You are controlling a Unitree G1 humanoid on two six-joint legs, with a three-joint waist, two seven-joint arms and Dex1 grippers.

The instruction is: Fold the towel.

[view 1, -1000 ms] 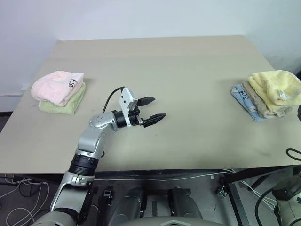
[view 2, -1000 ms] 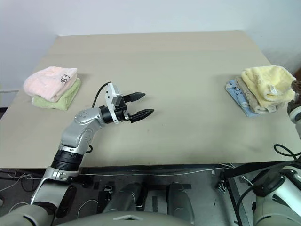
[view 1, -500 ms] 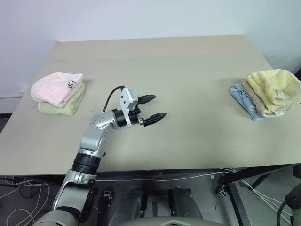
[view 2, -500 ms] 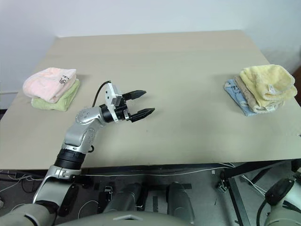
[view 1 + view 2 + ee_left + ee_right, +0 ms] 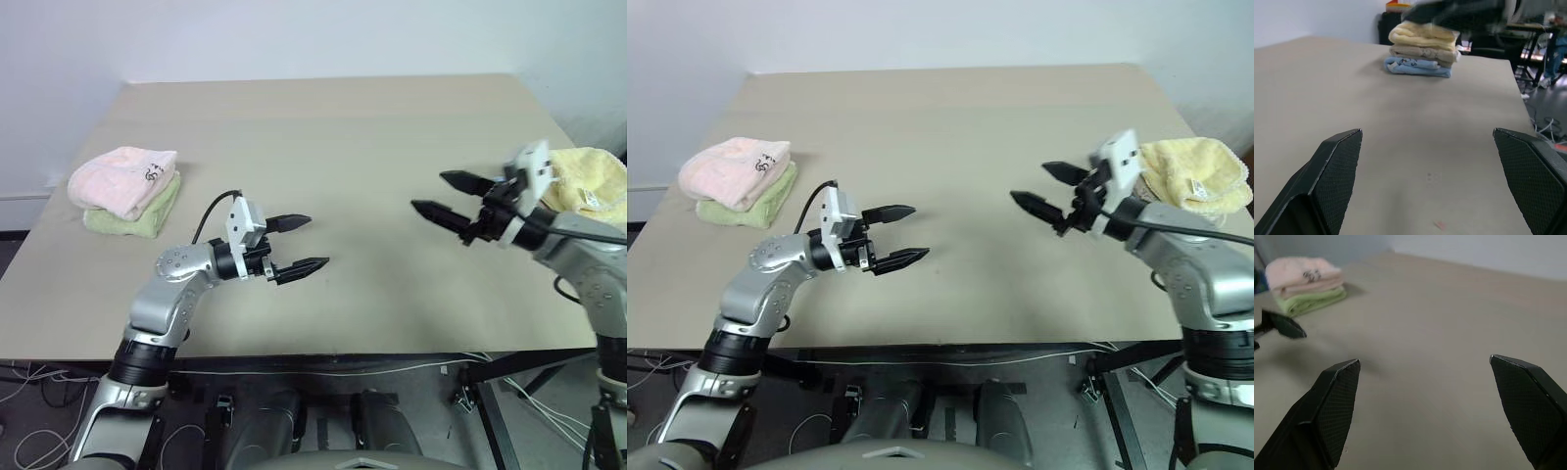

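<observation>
towel (image 5: 1195, 174) folded atop stack | left gripper (image 5: 302, 244) wide, empty | right gripper (image 5: 443, 196) wide, empty

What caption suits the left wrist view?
Open left gripper faces a stack of yellow towel, beige towel and blue towel.

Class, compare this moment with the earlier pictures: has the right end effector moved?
Yes. The right end effector has swung in from the table's right edge toward the middle, now in front of the yellow towel.

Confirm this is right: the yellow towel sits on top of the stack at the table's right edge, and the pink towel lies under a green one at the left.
Wrong on one count: the pink towel lies on top of the green towel, as the left eye view shows. The yellow towel does top the right stack.
</observation>
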